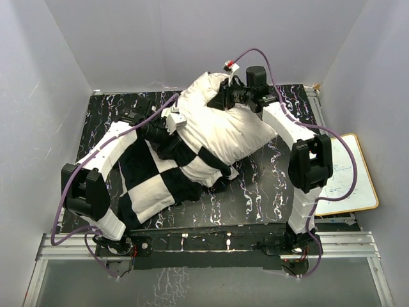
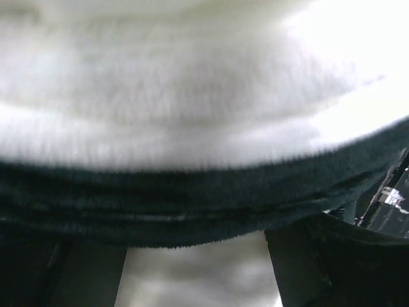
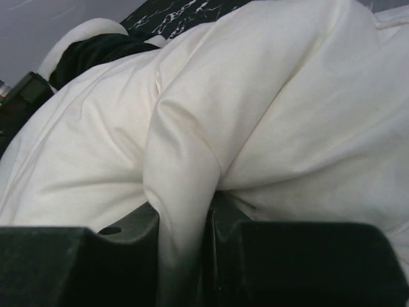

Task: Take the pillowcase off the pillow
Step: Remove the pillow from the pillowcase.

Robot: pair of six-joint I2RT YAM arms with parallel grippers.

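Note:
The off-white pillow lies tilted across the middle of the table, its far half bare. The black-and-white checkered pillowcase is bunched round its near left end and trails toward the left arm's base. My left gripper is at the case's open edge. In the left wrist view the plush pillowcase fills the frame and its black band covers the fingertips, but the left gripper is open. My right gripper is shut on a pinched fold of the pillow; the gripper holds it at the far corner.
The table has a black marbled top and grey walls on three sides. A white board lies beyond the right edge. An aluminium rail carries both arm bases at the near edge.

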